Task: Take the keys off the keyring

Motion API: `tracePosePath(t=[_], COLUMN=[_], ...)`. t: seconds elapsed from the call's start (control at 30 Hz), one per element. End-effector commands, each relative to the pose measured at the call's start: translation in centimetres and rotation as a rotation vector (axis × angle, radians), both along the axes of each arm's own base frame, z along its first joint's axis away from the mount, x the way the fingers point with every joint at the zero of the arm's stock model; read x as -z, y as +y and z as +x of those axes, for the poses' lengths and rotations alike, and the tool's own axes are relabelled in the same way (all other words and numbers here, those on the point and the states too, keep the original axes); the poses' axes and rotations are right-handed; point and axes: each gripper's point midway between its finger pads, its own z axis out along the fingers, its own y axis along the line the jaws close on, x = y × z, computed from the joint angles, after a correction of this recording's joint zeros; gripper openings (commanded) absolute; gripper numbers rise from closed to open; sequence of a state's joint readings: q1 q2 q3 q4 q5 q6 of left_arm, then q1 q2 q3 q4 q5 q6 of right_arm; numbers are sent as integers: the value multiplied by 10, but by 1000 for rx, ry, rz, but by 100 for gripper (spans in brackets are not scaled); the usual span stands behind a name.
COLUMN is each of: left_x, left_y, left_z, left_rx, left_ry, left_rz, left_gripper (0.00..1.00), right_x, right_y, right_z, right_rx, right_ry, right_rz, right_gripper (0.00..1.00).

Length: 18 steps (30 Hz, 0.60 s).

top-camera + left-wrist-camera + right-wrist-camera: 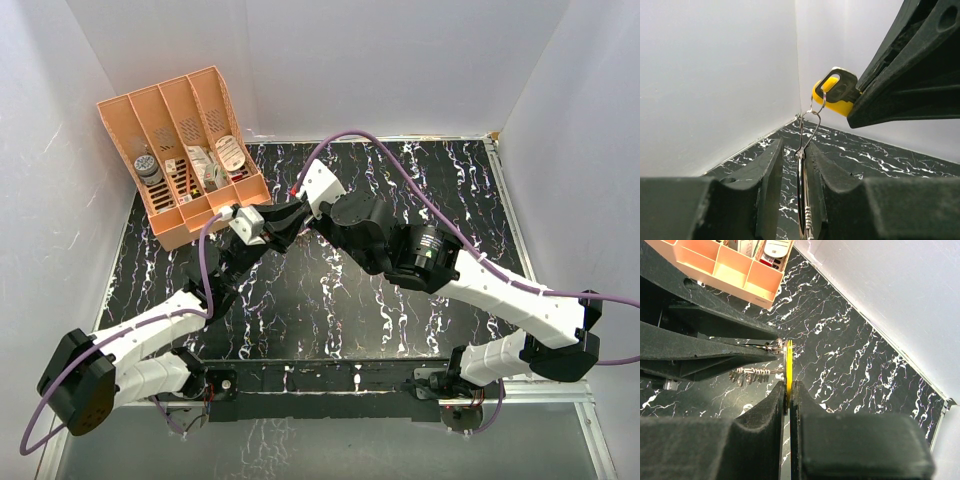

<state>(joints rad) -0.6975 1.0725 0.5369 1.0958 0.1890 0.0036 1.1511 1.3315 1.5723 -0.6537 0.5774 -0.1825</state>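
Observation:
My left gripper [270, 224] and right gripper [323, 210] meet in the air over the black marbled table, near its back left. In the left wrist view, the thin silvery keyring [801, 190] stands edge-on between my left gripper's [794, 145] fingers and rests against the right one. A small link joins it to the yellow key [832, 102], which has a black key over its head. My right gripper [790, 385] is shut on the yellow key [789, 365]. The keyring [771, 345] pokes out from the left fingers [715, 325]. The black key's head shows.
An orange slotted organiser [185, 150] with small items stands at the back left, close behind the grippers, and also shows in the right wrist view [730, 270]. A small metal coil [750, 375] hangs from the ring. White walls enclose the table [400, 300].

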Motion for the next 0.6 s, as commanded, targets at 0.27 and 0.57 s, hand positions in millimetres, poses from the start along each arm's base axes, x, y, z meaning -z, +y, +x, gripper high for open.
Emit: tracePosePath(t=[0.27,0.57], left_x=[-29,-24], left_y=[0,-6], left_z=[-7,-5], left_rx=[37,55], left_ry=[-63,-47], left_rz=[-104,-96], left_gripper=[26,24], right_x=[-22,-21], right_y=[1,1], right_z=[0,0], right_rx=[15,14], right_ry=[-41,-41], right_rz=[87,89], right_gripper=[0,0])
